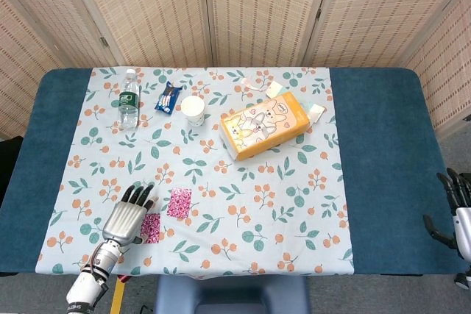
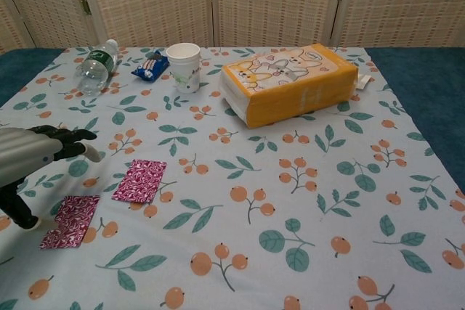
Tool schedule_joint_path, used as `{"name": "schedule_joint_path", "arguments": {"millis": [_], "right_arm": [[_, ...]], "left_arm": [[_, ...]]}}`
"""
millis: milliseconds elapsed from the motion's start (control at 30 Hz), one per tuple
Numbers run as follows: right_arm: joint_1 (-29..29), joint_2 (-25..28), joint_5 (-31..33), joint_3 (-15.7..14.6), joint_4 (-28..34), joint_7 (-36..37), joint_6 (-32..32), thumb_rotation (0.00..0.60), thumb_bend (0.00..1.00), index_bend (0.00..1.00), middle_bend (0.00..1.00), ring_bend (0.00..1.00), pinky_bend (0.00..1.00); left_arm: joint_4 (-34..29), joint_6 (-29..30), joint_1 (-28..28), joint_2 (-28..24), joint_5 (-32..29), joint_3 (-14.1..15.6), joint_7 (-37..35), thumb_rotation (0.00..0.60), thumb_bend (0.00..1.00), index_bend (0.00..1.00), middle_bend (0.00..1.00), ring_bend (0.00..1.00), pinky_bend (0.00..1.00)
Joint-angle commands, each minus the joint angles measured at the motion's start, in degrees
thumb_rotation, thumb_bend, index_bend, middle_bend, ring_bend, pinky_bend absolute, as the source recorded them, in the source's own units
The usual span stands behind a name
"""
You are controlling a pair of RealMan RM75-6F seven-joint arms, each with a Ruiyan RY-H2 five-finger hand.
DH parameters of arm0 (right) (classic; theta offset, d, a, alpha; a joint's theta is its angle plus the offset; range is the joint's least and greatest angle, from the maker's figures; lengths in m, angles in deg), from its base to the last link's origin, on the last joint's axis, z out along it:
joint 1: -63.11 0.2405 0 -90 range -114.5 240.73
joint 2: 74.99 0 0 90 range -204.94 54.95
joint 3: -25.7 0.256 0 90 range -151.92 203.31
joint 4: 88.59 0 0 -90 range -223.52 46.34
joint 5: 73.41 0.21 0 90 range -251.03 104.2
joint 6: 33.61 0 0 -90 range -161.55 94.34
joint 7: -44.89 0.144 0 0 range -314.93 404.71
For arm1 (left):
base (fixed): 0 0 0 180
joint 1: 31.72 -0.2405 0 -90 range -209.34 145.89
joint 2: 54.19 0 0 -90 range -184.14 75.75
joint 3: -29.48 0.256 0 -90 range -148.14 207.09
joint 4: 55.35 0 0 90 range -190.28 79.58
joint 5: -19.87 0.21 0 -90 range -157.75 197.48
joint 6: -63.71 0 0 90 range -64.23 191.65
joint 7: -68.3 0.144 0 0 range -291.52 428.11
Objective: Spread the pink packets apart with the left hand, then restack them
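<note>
Your two pink packets lie flat and apart on the counter's floral cloth (image 1: 243, 182) in the lower left of the head view: the first pink packet (image 1: 179, 202) sits further up and to the right, the second pink packet (image 1: 150, 229) lower and to the left, with a strip of bare cloth between them; the chest view shows the same pair, the first (image 2: 139, 180) toward the middle left and the second (image 2: 70, 221) near the lower left corner. Your left robot hand (image 1: 124, 218) hangs just left of the second packet with its dark fingers (image 1: 136, 195) spread and extended, grasping nothing; in the chest view it enters from the left edge (image 2: 29, 157), its thumb pointing down just beside that packet's left edge, though you cannot tell whether it touches. Your right robot hand (image 1: 458, 211) shows only at the far right edge of the head view, off the counter, and its fingers are spread open. Along the upper part of the cloth stand or lie a water bottle (image 1: 129, 98) on its side, a blue snack wrapper (image 1: 168, 97), a white paper cup (image 1: 193, 109) upright, and an orange tissue pack (image 1: 266, 124) set at an angle. The blue counter (image 1: 383, 167) extends beyond the cloth on both sides.
</note>
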Motion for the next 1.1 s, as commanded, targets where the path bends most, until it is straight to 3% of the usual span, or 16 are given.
{"name": "schedule_joint_path", "arguments": {"millis": [33,1100], "right_arm": [[-0.04,0.00,0.02,0.00,0.02,-0.02,-0.04,0.600,0.39,0.04,0.03,0.00,0.00],[0.33,0.03,0.28,0.11,-0.41,0.41,0.67,0.600,0.39,0.04,0.03,0.00,0.00]], "left_arm": [[0.55,-0.48,-0.57,0.51,0.41,0.24,-0.10,0.600,0.21,0.20,0.00,0.00,0.00],[1.55,-4.51,-3.39,2.34,-3.11,-2.05,1.28,0.600,0.21,0.20,0.00,0.00,0.00]]}}
